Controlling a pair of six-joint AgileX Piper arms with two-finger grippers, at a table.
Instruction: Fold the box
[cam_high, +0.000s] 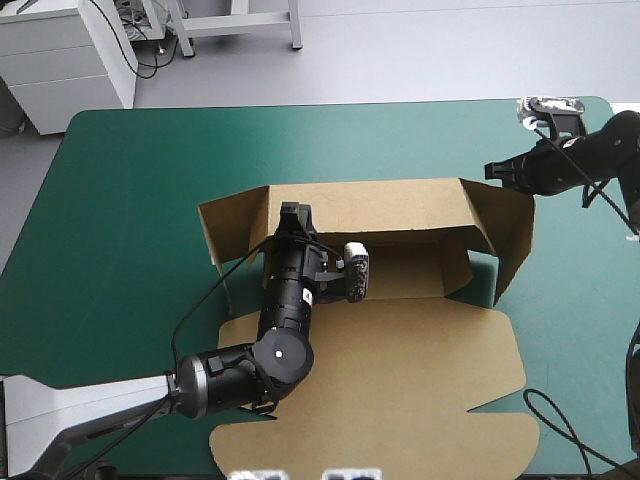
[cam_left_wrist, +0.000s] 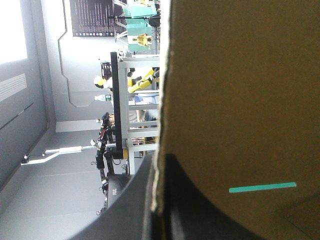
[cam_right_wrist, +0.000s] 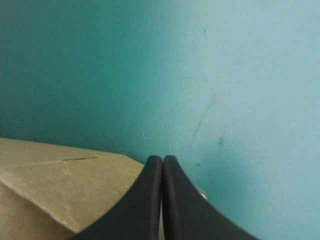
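Note:
The brown box (cam_high: 400, 350) lies mid-table with its back wall (cam_high: 380, 205) and both side flaps raised and its lid flat toward the near edge. My left gripper (cam_high: 290, 215) is at the left end of the back wall. In the left wrist view, this gripper (cam_left_wrist: 159, 162) is shut on the board's edge, and the box (cam_left_wrist: 240, 100) fills the view beside it. My right gripper (cam_high: 492, 170) hovers just beyond the right flap's far corner. It is shut (cam_right_wrist: 162, 159) with nothing in it, with the box (cam_right_wrist: 60, 185) beside and below it.
The teal-green cover (cam_high: 130, 200) is bare to the left of the box and along the far edge, and it shows ahead of the right gripper (cam_right_wrist: 200, 75). A narrow slot in the board shows teal (cam_left_wrist: 262, 187).

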